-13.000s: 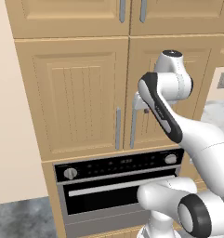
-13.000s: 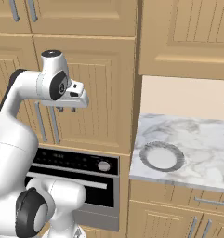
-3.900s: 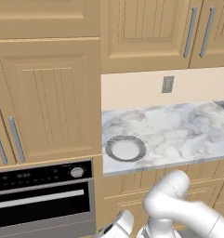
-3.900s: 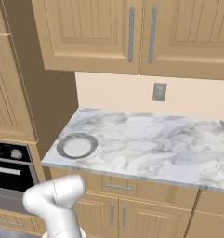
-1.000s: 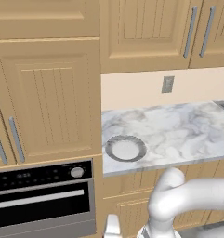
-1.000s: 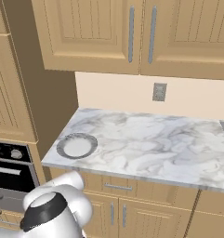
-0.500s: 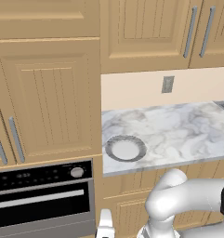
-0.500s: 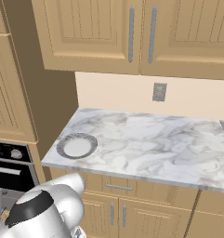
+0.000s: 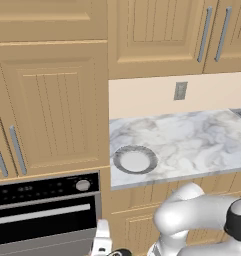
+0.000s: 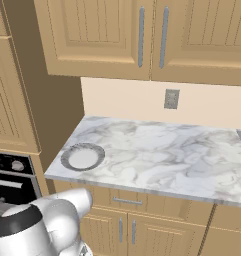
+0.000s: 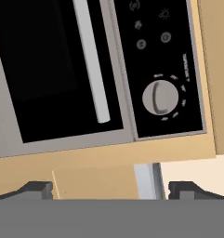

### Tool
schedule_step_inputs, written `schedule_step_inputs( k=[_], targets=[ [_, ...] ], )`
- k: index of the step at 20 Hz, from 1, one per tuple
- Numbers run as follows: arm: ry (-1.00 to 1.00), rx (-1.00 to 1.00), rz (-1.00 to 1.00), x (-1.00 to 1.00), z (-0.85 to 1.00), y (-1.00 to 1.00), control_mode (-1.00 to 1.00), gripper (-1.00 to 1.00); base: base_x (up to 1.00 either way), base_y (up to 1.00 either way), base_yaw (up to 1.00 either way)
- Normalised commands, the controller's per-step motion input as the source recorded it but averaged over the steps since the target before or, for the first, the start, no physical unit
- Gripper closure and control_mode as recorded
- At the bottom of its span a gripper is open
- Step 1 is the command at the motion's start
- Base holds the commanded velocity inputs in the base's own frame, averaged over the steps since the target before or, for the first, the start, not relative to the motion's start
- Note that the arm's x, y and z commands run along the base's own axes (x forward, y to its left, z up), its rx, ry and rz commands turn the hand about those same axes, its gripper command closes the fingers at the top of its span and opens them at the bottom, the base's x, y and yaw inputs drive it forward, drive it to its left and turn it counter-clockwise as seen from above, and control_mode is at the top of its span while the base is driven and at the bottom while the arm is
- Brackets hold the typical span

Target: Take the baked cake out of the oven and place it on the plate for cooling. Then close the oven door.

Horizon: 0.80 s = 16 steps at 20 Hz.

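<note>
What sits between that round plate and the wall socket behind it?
Nothing: in both base views the stretch from the plate to the wall socket is bare marble counter, then plain beige wall.

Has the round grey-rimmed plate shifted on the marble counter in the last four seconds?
No. The round grey-rimmed plate sits at the marble counter's same corner beside the oven.

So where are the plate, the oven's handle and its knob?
plate (image 9: 135, 160): left base view, white centre.
oven door handle (image 11: 91, 60): hand view, middle of the silver bar.
knob (image 11: 160, 97): hand view, its silver face.

Even, bright rendered light with soft shadows, no glare; all three views are sharp and undistorted.
</note>
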Motion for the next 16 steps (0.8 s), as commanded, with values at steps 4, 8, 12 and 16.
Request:
schedule_step_inputs(
  k=[4,8,12,16],
  targets=[
    [-0.03,-0.03,0.00,0.13,-0.09,0.30,-1.00,-1.00,0.00,0.00,0.00],
    [-0.07,-0.03,0.00,0.14,-0.12,0.21,-1.00,-1.00,0.00,0.00,0.00],
    [-0.05,-0.03,0.00,0.19,-0.17,0.02,-1.00,-1.00,0.00,0.00,0.00],
    [-0.07,-0.01,0.00,0.33,-0.16,0.00,-1.00,-1.00,0.00,0.00,0.00]
  ],
)
